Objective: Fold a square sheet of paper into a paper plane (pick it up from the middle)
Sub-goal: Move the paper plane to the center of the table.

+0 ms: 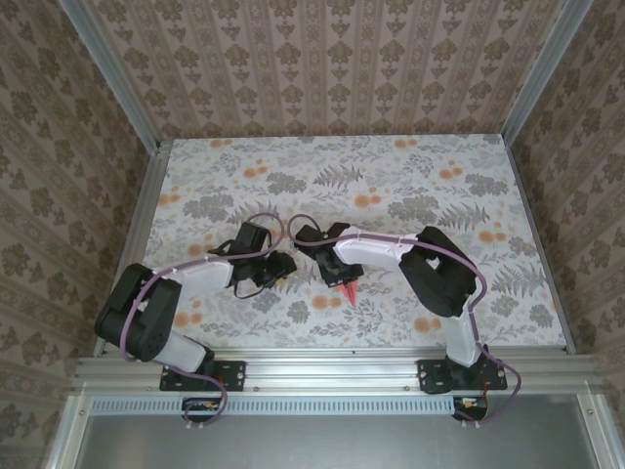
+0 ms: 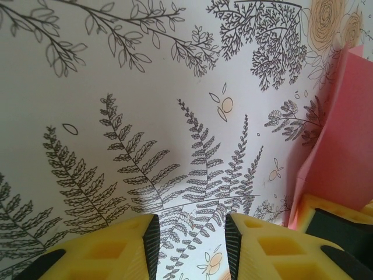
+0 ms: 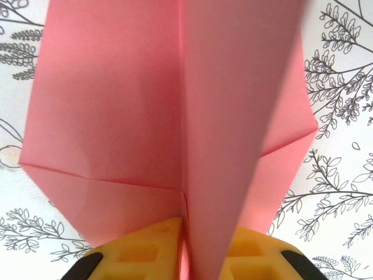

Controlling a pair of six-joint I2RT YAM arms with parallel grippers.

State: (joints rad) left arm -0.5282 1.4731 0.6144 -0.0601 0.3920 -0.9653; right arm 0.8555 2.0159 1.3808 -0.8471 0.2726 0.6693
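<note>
The paper plane (image 3: 175, 105) is pink-red paper folded along a centre crease, with its wings spread to both sides. My right gripper (image 3: 195, 230) is closing on its centre fold. From above, the plane's pointed tip (image 1: 347, 293) pokes out below the right gripper (image 1: 338, 274), over the middle of the table. My left gripper (image 1: 281, 266) hangs just left of it. Its yellow fingers (image 2: 128, 245) stand apart over the tabletop with nothing between them, so the left gripper (image 2: 191, 236) is open. The pink paper (image 2: 344, 146) rises at the right edge of the left wrist view.
The tabletop (image 1: 391, 176) carries a print of grey ferns and orange flowers. Patterned walls with metal frame posts (image 1: 146, 186) enclose it on three sides. Both arm bases (image 1: 205, 371) sit on the near rail.
</note>
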